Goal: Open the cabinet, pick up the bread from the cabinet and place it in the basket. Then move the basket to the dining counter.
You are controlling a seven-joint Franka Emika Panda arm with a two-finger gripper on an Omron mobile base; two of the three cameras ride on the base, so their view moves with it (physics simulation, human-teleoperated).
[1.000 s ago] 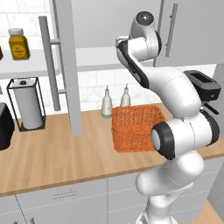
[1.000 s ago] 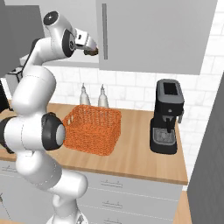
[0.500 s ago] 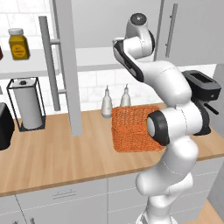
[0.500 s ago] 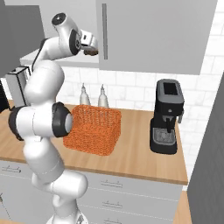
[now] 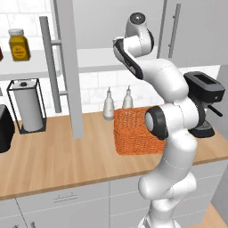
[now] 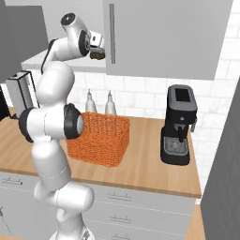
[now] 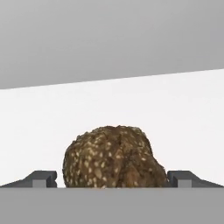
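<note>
The cabinet [image 5: 67,67] door stands swung open, edge-on in the left base view, with its long silver bar handle [image 5: 50,62] facing left. The arm reaches up into the open cabinet, and the gripper [image 6: 97,50] sits at shelf level. The jaws stand fully open, one fingertip on each side of the bread [image 7: 113,156], which lies between them on the white shelf [image 7: 175,113]; whether the fingertips touch it cannot be told. The bread is a brown, seeded, rounded loaf, also visible at the gripper in the right base view.

The orange basket [image 6: 101,138] rests on the wood surface [image 5: 53,160] below, just in front of two white bottles [image 6: 89,103]. A black coffee machine [image 6: 179,125] stands on the same surface, well apart from the basket. A yellow jar [image 5: 18,44] stands on the shelf at far left.
</note>
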